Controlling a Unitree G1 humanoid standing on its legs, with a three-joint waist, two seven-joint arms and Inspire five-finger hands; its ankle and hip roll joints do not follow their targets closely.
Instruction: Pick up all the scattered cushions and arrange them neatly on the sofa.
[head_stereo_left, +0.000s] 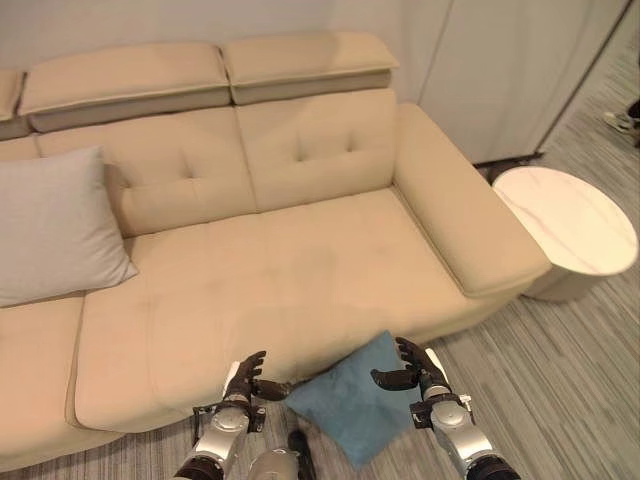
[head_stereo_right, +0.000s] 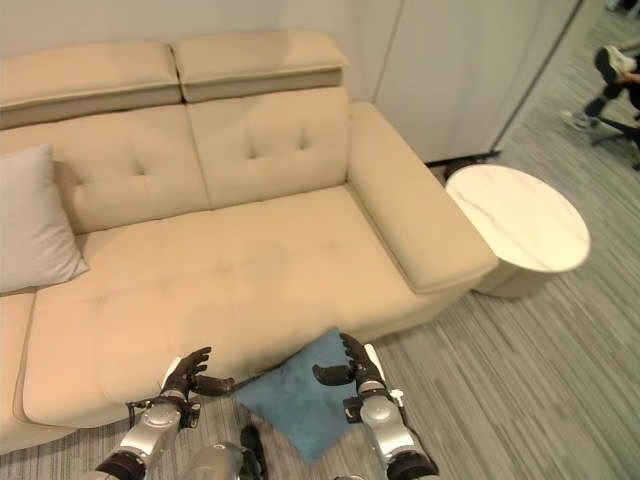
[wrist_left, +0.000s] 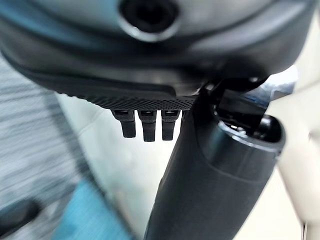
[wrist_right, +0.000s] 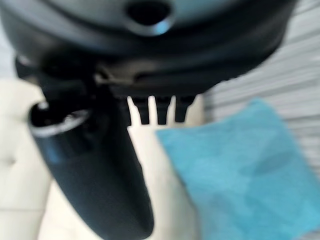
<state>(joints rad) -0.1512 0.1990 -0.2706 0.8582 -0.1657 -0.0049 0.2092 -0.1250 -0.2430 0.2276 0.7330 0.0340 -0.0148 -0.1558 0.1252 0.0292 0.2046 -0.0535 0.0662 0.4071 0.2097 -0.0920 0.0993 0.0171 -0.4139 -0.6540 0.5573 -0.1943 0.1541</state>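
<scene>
Nearest, a blue cushion is seen on the floor, leaning against the sofa front, with 1 corner up at the seat edge and the opposite corner toward the robot, so it sits as a diamond; being about square, it has no clear long axis. It is flanked by the left hand and right hand, both with fingers loosely spread and thumbs apart, holding nothing. Farther back, a grey cushion is propped against the backrest at the left. By that reading, 1 cushion is placed and 1 is left to lift. A round table stands beside the sofa arm.
</scene>
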